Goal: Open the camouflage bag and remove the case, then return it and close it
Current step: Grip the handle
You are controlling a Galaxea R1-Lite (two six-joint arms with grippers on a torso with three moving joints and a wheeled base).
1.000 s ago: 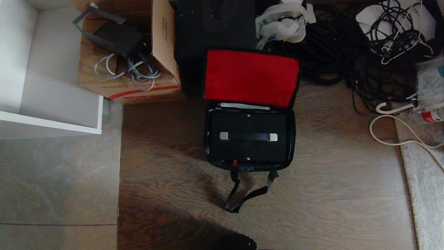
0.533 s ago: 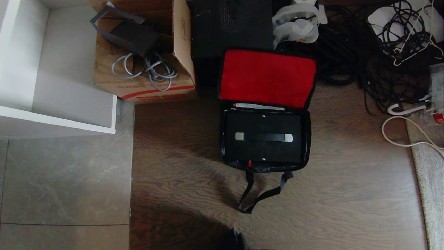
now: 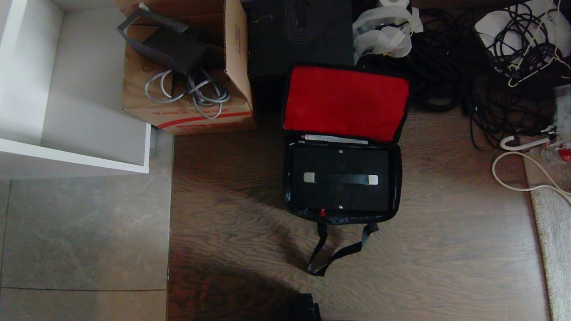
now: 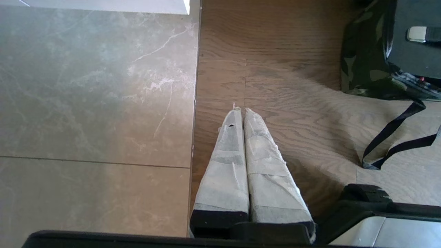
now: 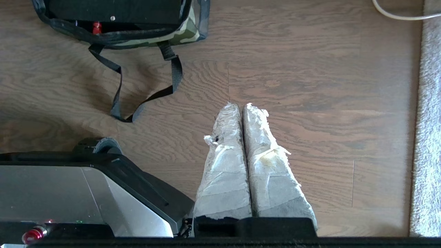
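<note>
The camouflage bag (image 3: 397,178) stands on the wood floor with its red-lined lid (image 3: 345,102) flipped open toward the back. Inside sits the black case (image 3: 341,196), handle with silver end brackets (image 3: 341,179) facing up and a red knob (image 3: 321,213) at its near edge. The bag's black shoulder strap (image 3: 332,256) trails forward on the floor. The bag's camouflage side (image 4: 361,58) shows in the left wrist view, its front (image 5: 144,41) in the right wrist view. My left gripper (image 4: 241,110) and right gripper (image 5: 241,105) are both shut and empty, hanging over bare floor well short of the bag. Neither arm shows in the head view.
A brown cardboard box (image 3: 187,107) with grey cables and a taller plain black box (image 3: 299,35) stand behind the bag. Tangled black cables (image 3: 468,67) lie at the back right, a white cord (image 3: 513,178) and a rug (image 3: 553,249) on the right, a white cabinet (image 3: 76,89) on the left. My base (image 5: 86,193) is near the strap.
The whole head view has shifted rightward and slightly down, so the camera moved. The bag, the case and the clutter keep their places relative to one another.
</note>
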